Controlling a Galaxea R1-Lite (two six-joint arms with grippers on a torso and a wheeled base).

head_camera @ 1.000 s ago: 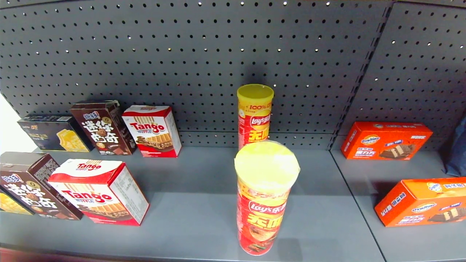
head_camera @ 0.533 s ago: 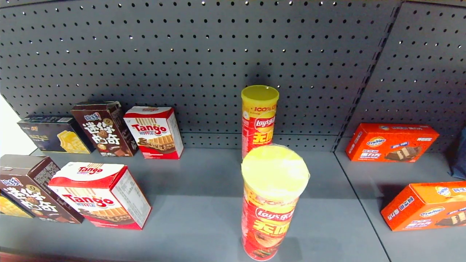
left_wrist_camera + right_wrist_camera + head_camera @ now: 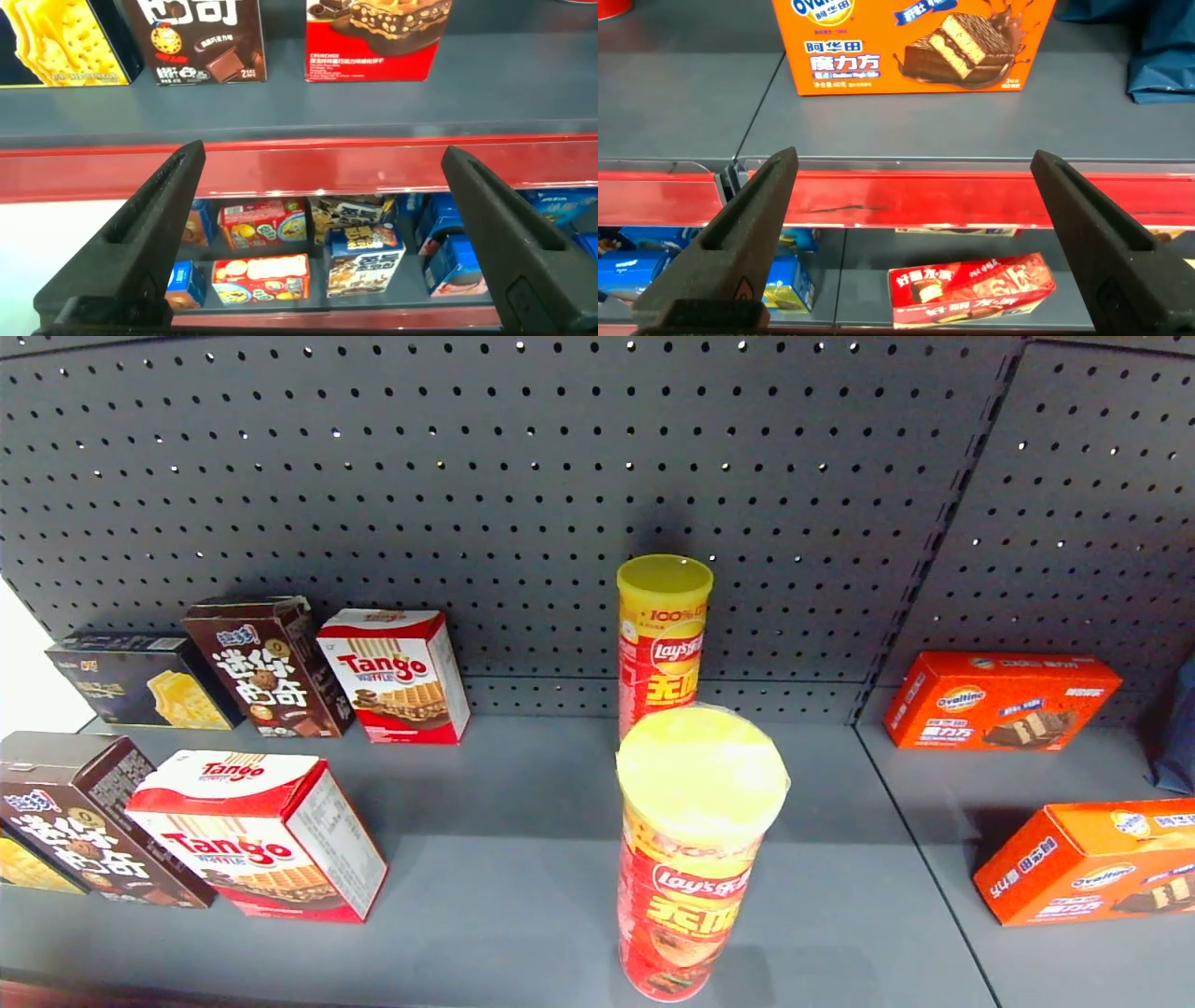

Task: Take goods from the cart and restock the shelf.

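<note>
Two tall red chip cans with yellow lids stand upright on the grey shelf [image 3: 504, 896], one near the front [image 3: 695, 859] and one at the back panel [image 3: 663, 644]. My left gripper [image 3: 322, 154] is open and holds nothing. It faces the shelf's red front rail [image 3: 318, 168], just below a brown cookie box [image 3: 196, 37] and a red wafer box [image 3: 374, 37]. My right gripper [image 3: 915, 157] is open too, level with the red rail [image 3: 906, 196] in front of an orange cake box [image 3: 915, 42].
On the shelf's left stand red-and-white wafer boxes [image 3: 261, 835], brown cookie boxes [image 3: 266, 663] and a dark cracker box [image 3: 140, 679]. On the right lie two orange boxes [image 3: 999, 700] and a blue bag [image 3: 1178, 728]. Free shelf floor lies between the groups. A lower shelf holds more goods [image 3: 360, 257].
The whole head picture has shifted slightly to the right and down, so the camera moved. The goods on the shelf keep their places.
</note>
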